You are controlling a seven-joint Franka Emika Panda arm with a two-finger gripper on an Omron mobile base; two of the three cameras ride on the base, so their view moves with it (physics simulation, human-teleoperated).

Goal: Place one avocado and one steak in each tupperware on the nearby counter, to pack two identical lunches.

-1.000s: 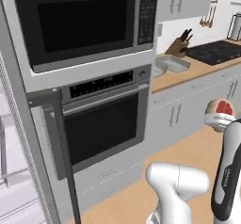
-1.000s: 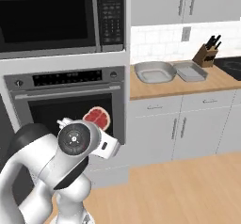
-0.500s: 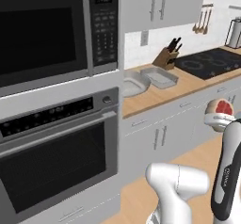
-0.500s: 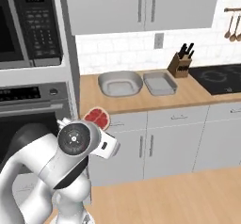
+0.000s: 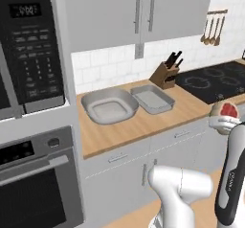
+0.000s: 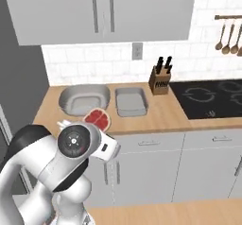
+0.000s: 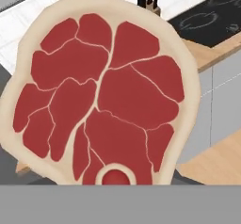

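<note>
Steak (image 7: pixel 101 98) | clamped in end effector (image 5: pixel 225 119) | short of counter (image 5: pixel 143 126) | no legible writing

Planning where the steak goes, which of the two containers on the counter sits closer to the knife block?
The rectangular container, the right one in both base views. It lies between the rounded container and the knife block.

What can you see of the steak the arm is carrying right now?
The steak is a flat raw cut: dark red lobes parted by pale fat seams, a cream fat rim and a small round bone mark near its lower edge. It stands on edge at the gripper, carried in the air short of the counter, touching neither tupperware. The fingers are hidden behind it.
</note>
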